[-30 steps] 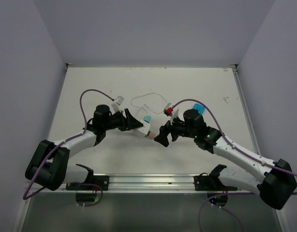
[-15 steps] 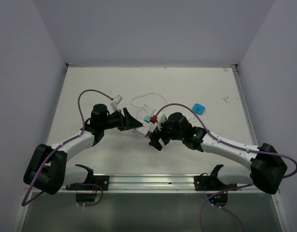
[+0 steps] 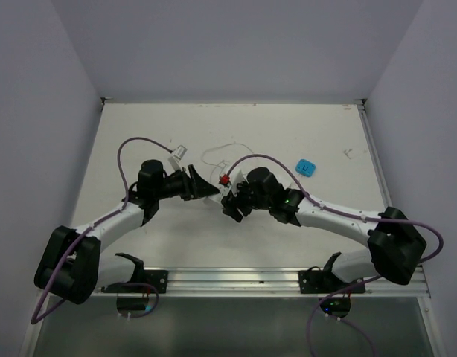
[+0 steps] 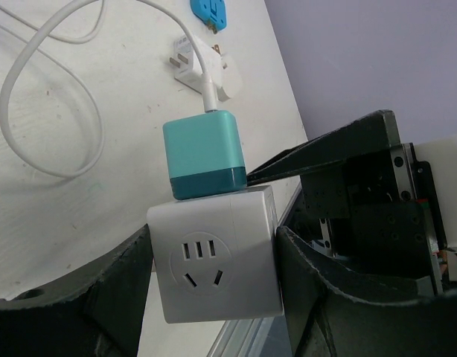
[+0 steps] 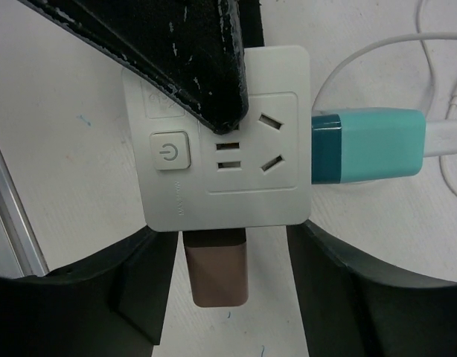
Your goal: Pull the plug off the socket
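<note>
My left gripper [image 4: 213,286] is shut on the socket [image 4: 213,260], a white cube held well above the table; one of its black fingers [image 5: 191,52] crosses the cube's face in the right wrist view. A teal plug [image 4: 205,152] with a white cable sits in one side of the socket [image 5: 221,178]. A brown plug [image 5: 217,268] sticks out of another side. My right gripper [image 5: 221,294] straddles this brown plug with its fingers apart on either side, not touching it. From above, the grippers [image 3: 206,190] [image 3: 232,204] meet at the table's middle and hide the socket.
A blue plug [image 3: 306,167] lies to the right. A white flat plug [image 4: 202,67] and its looping cable [image 3: 221,152] lie behind. Another white plug [image 3: 180,155] is at the right. A metal rail [image 3: 228,279] runs along the near edge.
The right arm has swung left to the socket and its jaws have narrowed around the brown plug. The left gripper has kept its hold and barely moved.
</note>
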Controlling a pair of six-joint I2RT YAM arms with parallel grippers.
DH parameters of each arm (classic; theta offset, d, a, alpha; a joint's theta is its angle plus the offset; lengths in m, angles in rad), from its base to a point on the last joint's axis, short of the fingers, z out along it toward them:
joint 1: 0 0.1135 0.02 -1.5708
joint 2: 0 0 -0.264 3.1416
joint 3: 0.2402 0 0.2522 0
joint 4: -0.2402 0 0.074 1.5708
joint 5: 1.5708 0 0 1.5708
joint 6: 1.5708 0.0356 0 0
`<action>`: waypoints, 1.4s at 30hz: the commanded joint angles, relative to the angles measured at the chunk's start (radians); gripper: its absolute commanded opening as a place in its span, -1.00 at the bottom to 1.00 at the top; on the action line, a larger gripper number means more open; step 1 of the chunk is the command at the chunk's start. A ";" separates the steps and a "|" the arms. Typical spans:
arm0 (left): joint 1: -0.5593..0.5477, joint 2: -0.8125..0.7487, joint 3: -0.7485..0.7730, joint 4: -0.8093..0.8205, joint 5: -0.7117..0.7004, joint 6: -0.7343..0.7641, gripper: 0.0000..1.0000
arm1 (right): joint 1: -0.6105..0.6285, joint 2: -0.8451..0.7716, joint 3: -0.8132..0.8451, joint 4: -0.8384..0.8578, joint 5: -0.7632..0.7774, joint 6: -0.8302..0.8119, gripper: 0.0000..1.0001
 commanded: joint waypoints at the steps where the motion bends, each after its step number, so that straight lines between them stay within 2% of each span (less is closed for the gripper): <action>1: 0.012 -0.039 0.035 0.032 0.037 -0.016 -1.00 | 0.008 0.014 0.036 0.048 0.009 -0.032 0.24; 2: 0.014 -0.043 0.035 0.026 0.037 -0.007 -1.00 | 0.008 0.014 0.027 0.050 0.012 -0.034 0.17; 3: 0.021 -0.045 0.038 0.017 0.034 0.001 -1.00 | 0.008 0.012 0.021 0.053 0.015 -0.037 -0.02; 5: 0.031 -0.049 0.041 -0.009 0.034 0.019 -1.00 | 0.008 0.012 0.011 0.052 0.021 -0.046 -0.24; 6: 0.041 -0.052 0.041 -0.017 0.036 0.025 -1.00 | 0.008 0.009 0.001 0.052 0.026 -0.049 -0.50; 8: 0.054 -0.060 0.041 -0.045 0.036 0.050 -1.00 | 0.008 0.006 -0.015 0.047 0.038 -0.060 -0.75; 9: 0.072 -0.062 0.043 -0.055 0.039 0.059 -1.00 | 0.008 0.003 -0.019 0.044 0.044 -0.063 -0.95; 10: 0.083 -0.063 0.043 -0.078 0.044 0.068 -1.00 | 0.006 0.002 -0.028 0.039 0.046 -0.069 -1.00; 20: 0.251 -0.072 0.082 -0.222 0.038 0.223 -1.00 | 0.006 -0.029 -0.087 -0.016 0.031 -0.070 -1.00; 26: 0.281 -0.026 0.182 -0.357 -0.016 0.356 -1.00 | 0.008 0.012 -0.058 -0.065 0.005 -0.083 -1.00; 29: 0.284 -0.008 0.199 -0.368 -0.009 0.369 -1.00 | 0.008 0.023 -0.059 -0.062 0.021 -0.075 -1.00; 34: 0.284 -0.028 0.163 -0.335 0.019 0.367 -1.00 | -0.015 0.046 -0.038 -0.082 0.118 0.002 -1.00; 39: 0.284 -0.063 0.104 -0.302 0.045 0.364 -1.00 | -0.173 0.075 -0.033 -0.045 0.014 0.207 -1.00; 42: 0.284 -0.088 0.072 -0.290 0.057 0.358 -1.00 | -0.225 0.101 -0.007 -0.066 -0.005 0.271 -0.98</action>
